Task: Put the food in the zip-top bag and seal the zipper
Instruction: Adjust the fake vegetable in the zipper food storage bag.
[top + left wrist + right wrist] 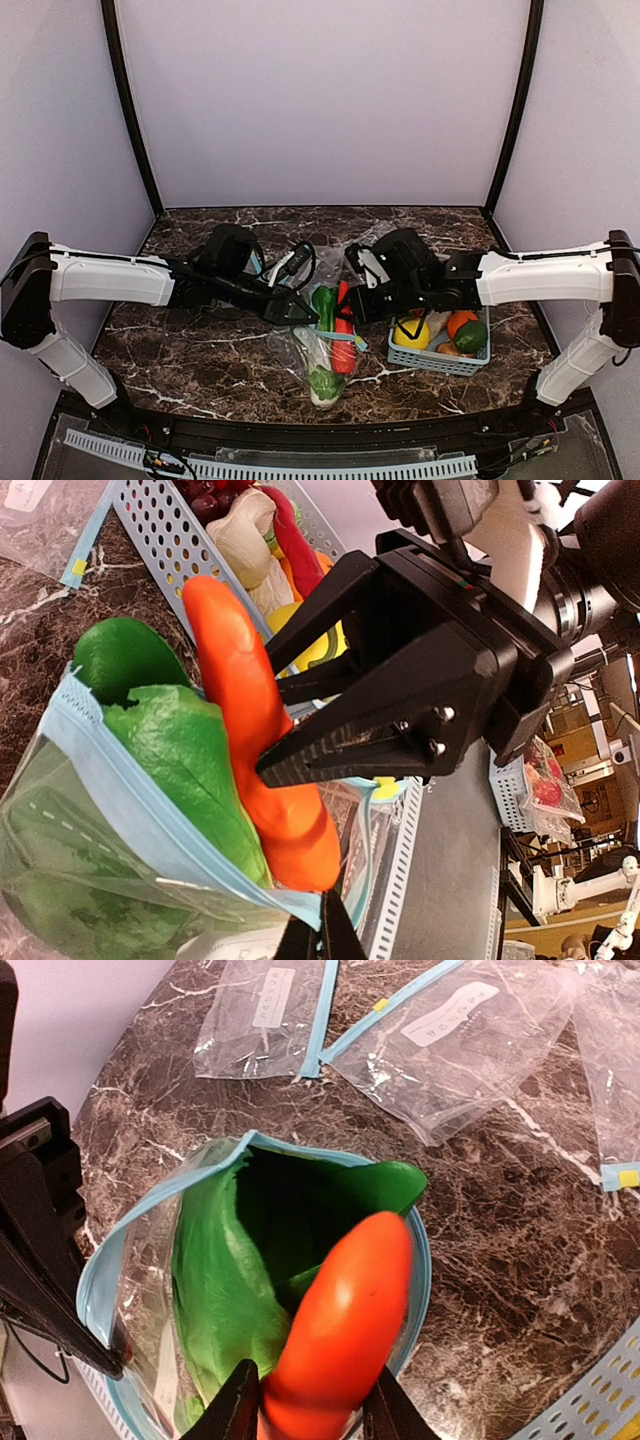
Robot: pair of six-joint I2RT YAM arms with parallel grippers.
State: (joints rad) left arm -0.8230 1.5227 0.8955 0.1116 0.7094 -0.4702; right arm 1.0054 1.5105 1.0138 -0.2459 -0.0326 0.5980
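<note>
While the red-orange vegetable point(345, 1320) is only partway through the mouth of the zip-top bag point(130, 1290), its far end beside the leafy vegetable point(215, 1280) already inside, the best move looks like a straight push along the bag's length. The right gripper point(315, 1415) pinches that vegetable from both sides. It should probably let go only once the thick end is past the light-blue zipper point(290, 1147). The left gripper point(322, 930), fingers pressed together on the bag's rim, holds the mouth wide and taut. It should not slacken during the push. Farther out on the marble table point(520, 1260), spare bags point(480, 1060) carry white labels point(450, 1015). Their print is too small to read.
</note>
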